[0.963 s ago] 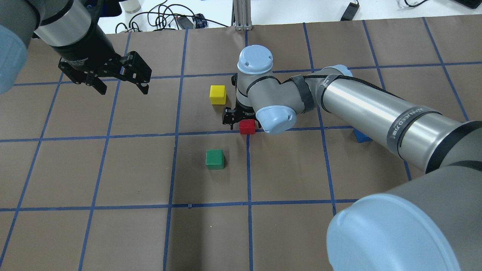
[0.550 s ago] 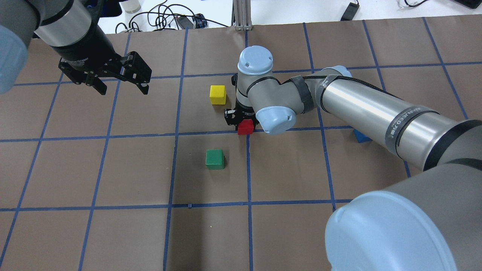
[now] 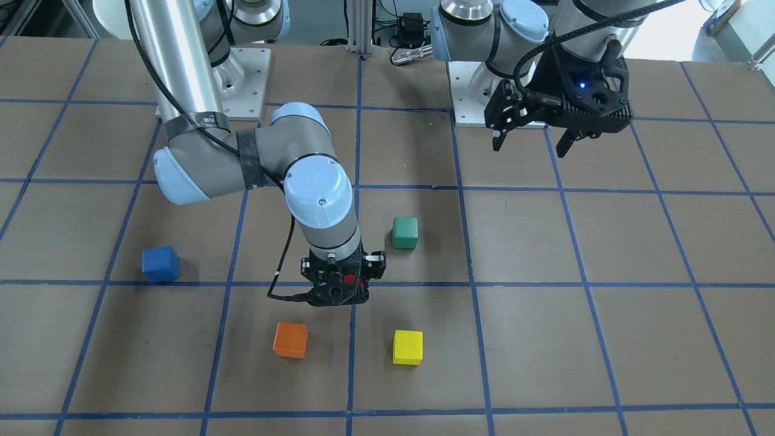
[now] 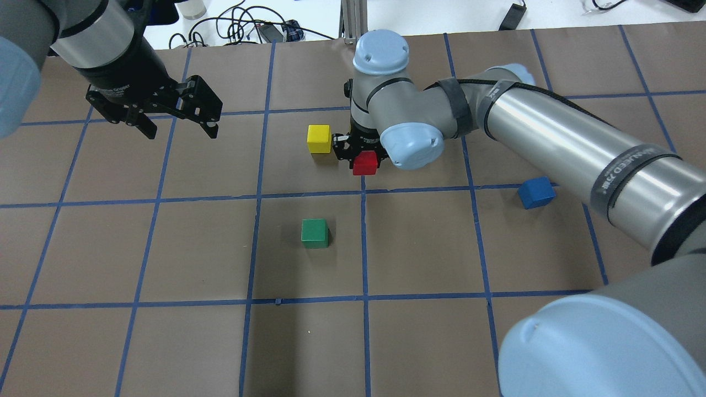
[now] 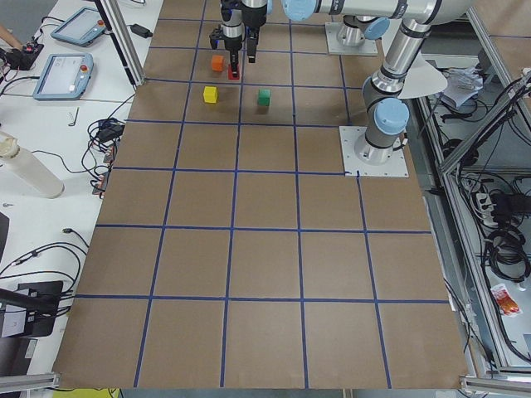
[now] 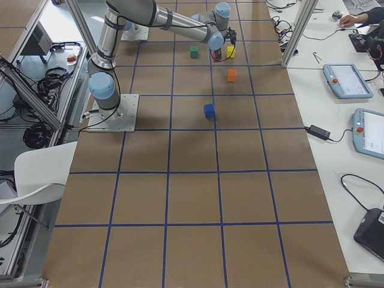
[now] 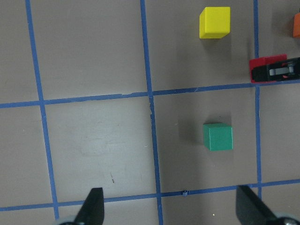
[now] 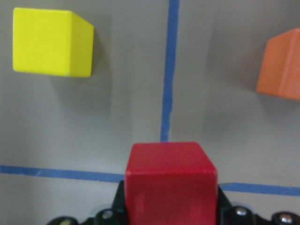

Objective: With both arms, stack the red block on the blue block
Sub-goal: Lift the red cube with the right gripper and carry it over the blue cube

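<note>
My right gripper (image 3: 336, 289) is shut on the red block (image 4: 364, 163) and holds it above the table, close beside the yellow cube. The red block fills the bottom of the right wrist view (image 8: 171, 180) between the jaws. The blue block (image 4: 536, 192) sits alone on the table to the right, beside the right forearm, and also shows in the front view (image 3: 160, 264). My left gripper (image 4: 181, 132) hangs open and empty over the far left of the table, well away from both blocks.
A yellow cube (image 4: 319, 138) sits just left of the held red block. A green cube (image 4: 315, 232) sits nearer the robot. An orange cube (image 3: 290, 339) lies beyond the right gripper. Brown paper with a blue tape grid covers the table; cables lie past its far edge.
My right gripper has carried the red block up off the table and away from the robot, towards the yellow cube. The forearm moved too, uncovering the blue block. The left arm has not moved.
</note>
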Action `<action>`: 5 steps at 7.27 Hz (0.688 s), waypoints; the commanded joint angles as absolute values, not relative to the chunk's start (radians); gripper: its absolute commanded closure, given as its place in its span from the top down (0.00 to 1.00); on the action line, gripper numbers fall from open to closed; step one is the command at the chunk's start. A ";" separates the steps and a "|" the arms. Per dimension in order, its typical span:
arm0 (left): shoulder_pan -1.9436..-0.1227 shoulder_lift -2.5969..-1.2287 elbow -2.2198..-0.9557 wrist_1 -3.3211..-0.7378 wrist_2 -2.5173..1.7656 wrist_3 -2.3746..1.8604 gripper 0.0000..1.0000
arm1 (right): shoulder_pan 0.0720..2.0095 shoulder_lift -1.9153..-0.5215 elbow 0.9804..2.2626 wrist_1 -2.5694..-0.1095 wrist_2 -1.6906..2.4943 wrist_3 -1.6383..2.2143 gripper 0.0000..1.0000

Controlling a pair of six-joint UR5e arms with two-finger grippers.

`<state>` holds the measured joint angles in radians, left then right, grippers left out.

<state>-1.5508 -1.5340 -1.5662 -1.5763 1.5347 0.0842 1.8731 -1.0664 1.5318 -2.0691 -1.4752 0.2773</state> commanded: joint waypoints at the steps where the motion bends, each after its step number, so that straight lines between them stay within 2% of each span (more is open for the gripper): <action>1: -1.551 -1.534 -1.566 -1.577 1.534 0.084 1.00 | 1.751 -1.150 1.506 -1.906 -1.494 0.261 0.00; 3: -1.551 -1.531 -1.572 -1.575 1.535 0.084 1.00 | 1.611 -1.248 1.514 -1.730 -1.517 0.055 0.00; 5: -1.551 -1.529 -1.574 -1.575 1.536 0.084 1.00 | 1.472 -1.317 1.615 -1.715 -1.549 -0.128 0.00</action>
